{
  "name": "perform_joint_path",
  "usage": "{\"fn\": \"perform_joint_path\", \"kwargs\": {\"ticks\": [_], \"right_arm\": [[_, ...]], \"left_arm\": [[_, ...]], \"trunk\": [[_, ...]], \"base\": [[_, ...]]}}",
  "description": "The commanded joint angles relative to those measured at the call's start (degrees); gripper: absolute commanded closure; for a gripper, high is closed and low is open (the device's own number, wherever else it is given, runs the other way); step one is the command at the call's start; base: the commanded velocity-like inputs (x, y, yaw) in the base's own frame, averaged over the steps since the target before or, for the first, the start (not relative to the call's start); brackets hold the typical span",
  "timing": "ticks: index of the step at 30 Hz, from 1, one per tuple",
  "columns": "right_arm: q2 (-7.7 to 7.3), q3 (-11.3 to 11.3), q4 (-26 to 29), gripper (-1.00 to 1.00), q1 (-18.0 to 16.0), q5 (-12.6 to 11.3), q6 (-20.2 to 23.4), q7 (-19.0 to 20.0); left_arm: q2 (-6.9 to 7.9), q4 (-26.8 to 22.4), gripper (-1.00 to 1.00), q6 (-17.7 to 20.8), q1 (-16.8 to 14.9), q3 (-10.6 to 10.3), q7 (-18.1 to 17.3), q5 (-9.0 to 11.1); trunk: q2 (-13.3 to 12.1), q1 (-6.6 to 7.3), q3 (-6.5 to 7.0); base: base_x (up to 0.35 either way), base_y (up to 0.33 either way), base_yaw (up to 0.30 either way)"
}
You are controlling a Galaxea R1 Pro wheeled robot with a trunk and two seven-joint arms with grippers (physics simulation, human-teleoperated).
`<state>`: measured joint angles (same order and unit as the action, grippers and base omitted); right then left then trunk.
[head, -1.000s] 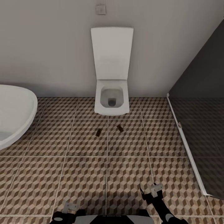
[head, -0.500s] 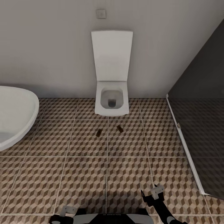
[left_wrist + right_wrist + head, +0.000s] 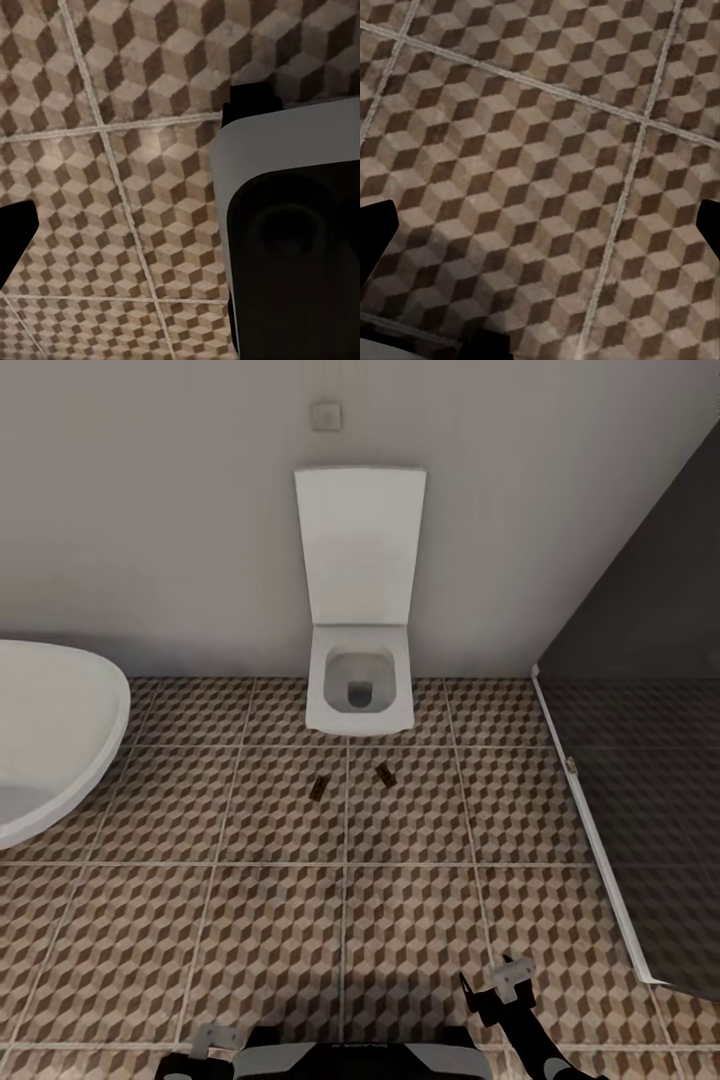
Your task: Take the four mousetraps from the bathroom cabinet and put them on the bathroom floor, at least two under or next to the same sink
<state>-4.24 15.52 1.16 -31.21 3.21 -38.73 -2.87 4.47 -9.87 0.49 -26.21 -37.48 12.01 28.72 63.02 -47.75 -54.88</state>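
Both pincers [image 3: 505, 982] low over bathroom floor [image 3: 270, 920], empty, spread.

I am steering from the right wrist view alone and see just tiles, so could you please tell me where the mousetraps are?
Observer: Two mousetraps lie on the floor in front of the toilet, one left of a grout line, the other right of it.
Operator: Thank you. Is the sink near them?
Observer: I see a bathtub at the left, apart from both traps.
Operator: What is on my other side?
Observer: A dark panel stands along the right.
Operator: And is my left gripper holding anything?
Observer: The left gripper hangs open above bare tiles.
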Motion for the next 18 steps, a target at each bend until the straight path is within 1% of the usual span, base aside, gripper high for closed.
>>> {"fn": "perform_joint_path", "kwargs": {"ticks": [1,18], "right_arm": [[-0.02,0.1,0.0,-1.00,0.0,0.3,-0.1,-0.3],[0.01,0.1,0.0,-1.00,0.0,0.3,0.0,-0.3]], "left_arm": [[0.03,-0.1,-1.00,0.0,0.0,-0.5,0.3,0.5],[0.01,0.0,-1.00,0.0,0.0,-0.5,0.3,0.5]], "trunk": [[-0.4,0.22,0.16],[-7.2,3.96,3.21]], "base": [[0.000,0.000,0.000],[0.000,0.000,0.000]]}}
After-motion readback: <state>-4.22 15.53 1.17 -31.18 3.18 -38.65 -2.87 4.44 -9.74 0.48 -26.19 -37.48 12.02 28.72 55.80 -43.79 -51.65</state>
